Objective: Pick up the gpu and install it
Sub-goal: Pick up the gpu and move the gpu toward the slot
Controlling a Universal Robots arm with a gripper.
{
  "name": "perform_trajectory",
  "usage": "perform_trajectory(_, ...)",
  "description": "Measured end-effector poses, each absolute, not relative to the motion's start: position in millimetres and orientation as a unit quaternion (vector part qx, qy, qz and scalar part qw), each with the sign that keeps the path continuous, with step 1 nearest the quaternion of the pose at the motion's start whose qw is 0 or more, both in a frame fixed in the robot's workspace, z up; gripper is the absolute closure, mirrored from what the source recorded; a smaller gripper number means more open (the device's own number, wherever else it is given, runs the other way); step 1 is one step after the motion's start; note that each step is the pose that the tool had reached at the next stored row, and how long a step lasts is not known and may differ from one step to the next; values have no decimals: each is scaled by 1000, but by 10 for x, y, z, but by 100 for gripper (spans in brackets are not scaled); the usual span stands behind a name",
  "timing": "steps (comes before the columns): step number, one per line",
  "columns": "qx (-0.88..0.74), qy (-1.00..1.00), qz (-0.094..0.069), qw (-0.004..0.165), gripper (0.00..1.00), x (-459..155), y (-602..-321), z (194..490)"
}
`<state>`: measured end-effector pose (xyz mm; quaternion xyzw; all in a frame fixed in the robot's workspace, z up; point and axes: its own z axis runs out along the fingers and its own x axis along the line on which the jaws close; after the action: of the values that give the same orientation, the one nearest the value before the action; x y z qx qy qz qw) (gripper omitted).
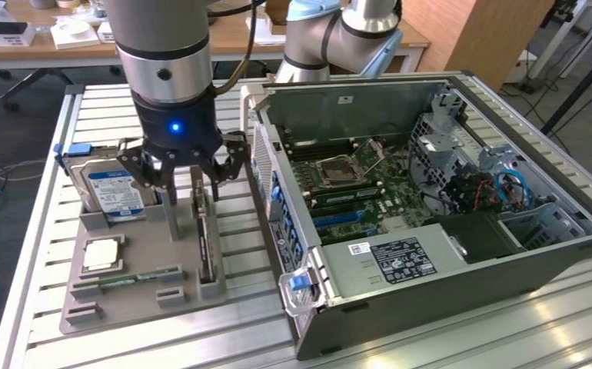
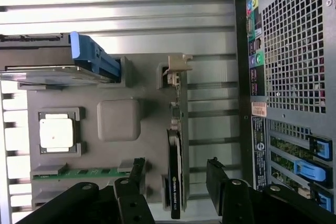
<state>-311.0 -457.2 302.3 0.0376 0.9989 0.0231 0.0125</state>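
Note:
The gpu (image 1: pixel 204 246) is a thin dark card standing on edge in a slot of the grey holder tray (image 1: pixel 148 238), with its silver bracket at the far end. My gripper (image 1: pixel 194 178) hangs just above the card's bracket end, open. In the wrist view the gpu (image 2: pixel 176 150) runs edge-on between the two black fingers (image 2: pixel 137 174), which stand apart from it on either side; the gripper (image 2: pixel 177 178) holds nothing. The open computer case (image 1: pixel 378 108) lies to the exterior view's right of the tray, with its motherboard (image 1: pixel 363 192) exposed.
On the holder tray (image 2: pixel 152 124) are a hard drive with a blue-white label (image 1: pixel 111 192), a square processor (image 1: pixel 101 254) and a green memory stick (image 1: pixel 127 278). The case's rear panel (image 2: pixel 294 51) stands close beside the gpu. A second arm (image 1: pixel 327 38) stands behind the case.

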Motion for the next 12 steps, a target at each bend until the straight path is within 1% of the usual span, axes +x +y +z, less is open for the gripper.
perform_trajectory(12,38,999,23,12,41,-3110,-4572,2821)
